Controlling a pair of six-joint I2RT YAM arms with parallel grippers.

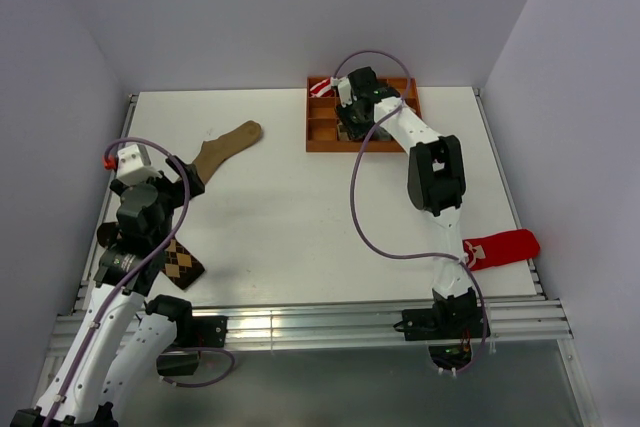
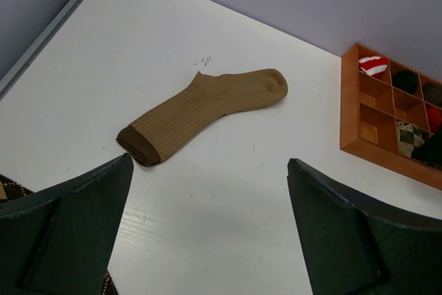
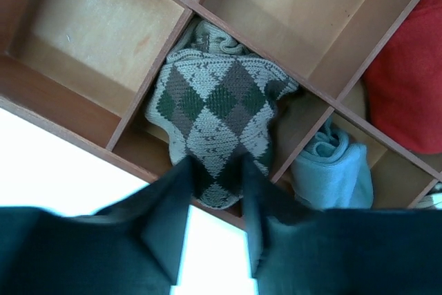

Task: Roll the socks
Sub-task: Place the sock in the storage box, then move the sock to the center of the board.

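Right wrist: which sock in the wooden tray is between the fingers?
The green-brown diamond-patterned argyle sock, tip between the right gripper's opening fingers. The light blue rolled sock and red sock lie in other compartments.

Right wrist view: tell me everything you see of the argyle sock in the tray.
The argyle sock is soft knit, pale grey-beige with dark green and brown diamonds. It sits bunched in one compartment of the wooden tray, its lower end draped over the front wall. The right gripper is opening around that end, one finger on each side. A light blue rolled sock fills a neighbouring compartment; whether the two touch is unclear.
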